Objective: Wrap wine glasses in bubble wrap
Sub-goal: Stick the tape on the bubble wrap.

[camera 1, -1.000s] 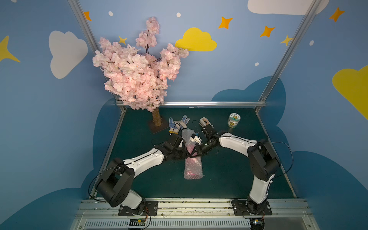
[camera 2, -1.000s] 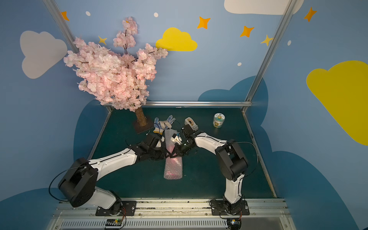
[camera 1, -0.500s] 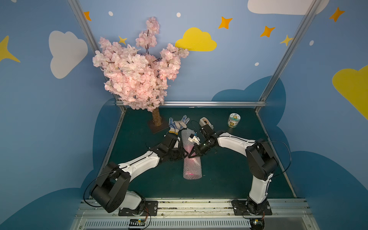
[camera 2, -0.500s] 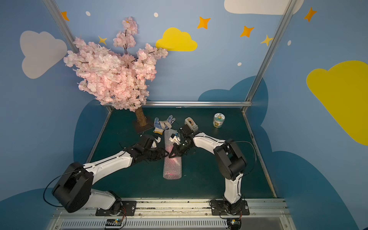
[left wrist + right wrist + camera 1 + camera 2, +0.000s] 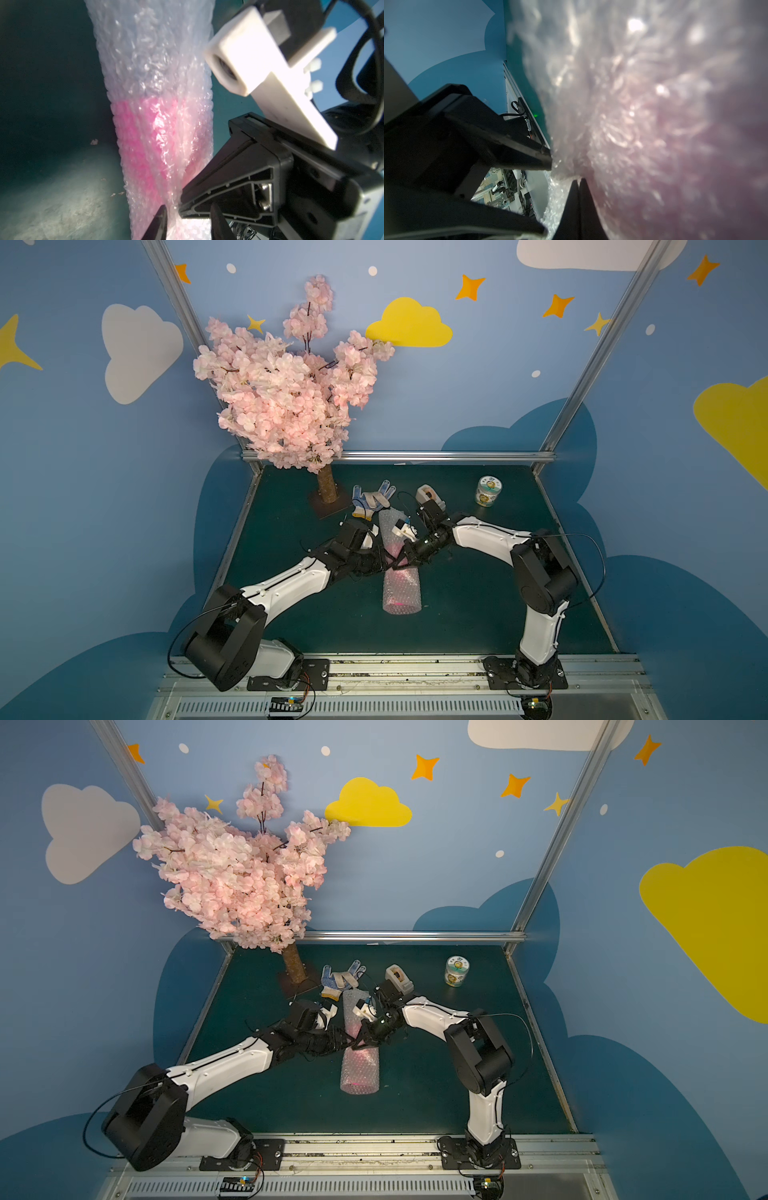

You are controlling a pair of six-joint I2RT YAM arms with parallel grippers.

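OK, near edge first: metal rail (image 5: 395, 672) carrying both arm bases, then the dark green desk (image 5: 478, 614). Clear, silvery small-bubble bubble wrap (image 5: 401, 589) is rolled into a tube that lies flat mid-desk, long axis running near to far. Opaque magenta-pink goblet (image 5: 143, 145) is inside it, on its side. Pink shows through the film at the near open end and around the middle in both top views. The far part shows only clear film.

White-and-black left arm (image 5: 286, 585) and right arm (image 5: 486, 535) reach in from either side and meet at the tube's middle. Left tool (image 5: 187, 222): jaws partly apart with wrap between them; can't tell whether they clamp it or just straddle it. Right tool (image 5: 578, 185): jaws closed flat together, tips in a gathered fold of wrap with creases converging on them, so it's pinching the film. Both tools sit just beside each other.

Past the tube's far end: white knit glove with blue dots (image 5: 371, 499), very near the wrap. Beige tape dispenser (image 5: 428, 493) sits just behind the right wrist. Small green-labelled jar (image 5: 489, 490) stands upright, well apart toward the right rear. Artificial pink-blossom tree (image 5: 286, 406) stands at the left rear.
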